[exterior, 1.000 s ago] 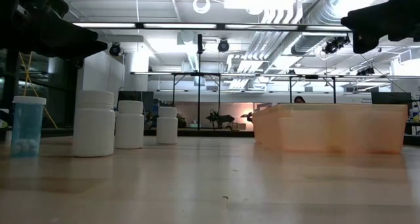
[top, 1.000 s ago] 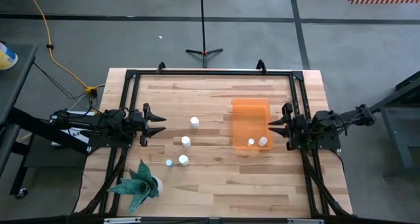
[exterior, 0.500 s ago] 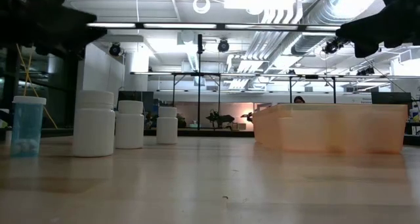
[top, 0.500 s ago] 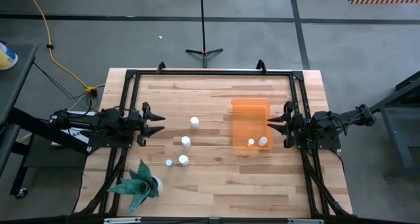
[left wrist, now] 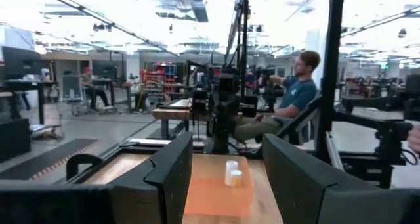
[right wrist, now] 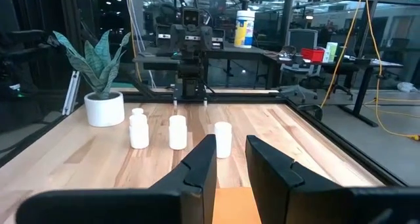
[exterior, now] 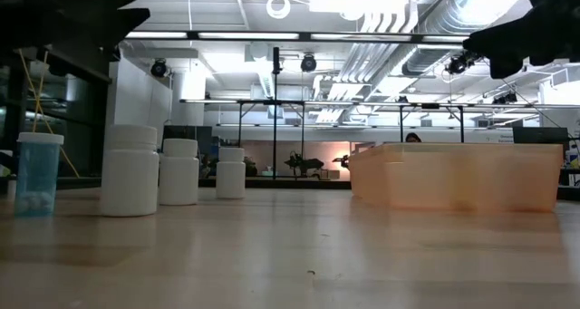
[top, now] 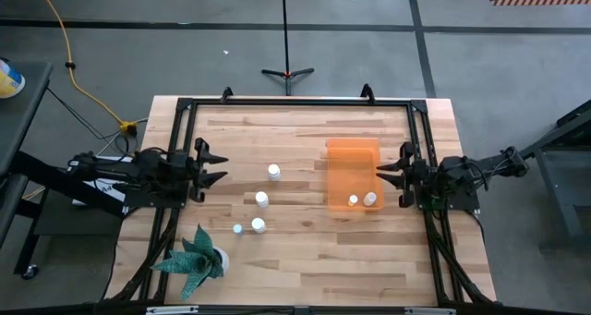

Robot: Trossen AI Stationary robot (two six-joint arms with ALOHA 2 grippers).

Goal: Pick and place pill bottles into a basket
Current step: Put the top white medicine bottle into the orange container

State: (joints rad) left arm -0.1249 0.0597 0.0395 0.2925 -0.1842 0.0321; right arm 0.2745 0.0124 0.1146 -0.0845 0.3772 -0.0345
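Left gripper (top: pixel 220 166): at the table's left edge, raised, well apart from the bottles; fingers (left wrist: pixel 172 168) part open, nothing between them. Judged a standby pose.
Right gripper (top: pixel 381 176): at the right edge, just beside the basket's outer wall; fingers (right wrist: pixel 200 159) set to a narrow gap, holding nothing.
Basket (top: pixel 352 156): orange bin, right of centre, within the right arm's reach.
Bottles in basket (top: pixel 362 199): two, at the near end.
Bottles on table (top: pixel 262 199): three white, left of the basket, upright and spaced for a clean grasp.
Blue bottle (top: pixel 237 229): small, beside the nearest white one.
Plant (top: pixel 196 258): front-left corner, clear of the work.
Progress: partly done, judged.
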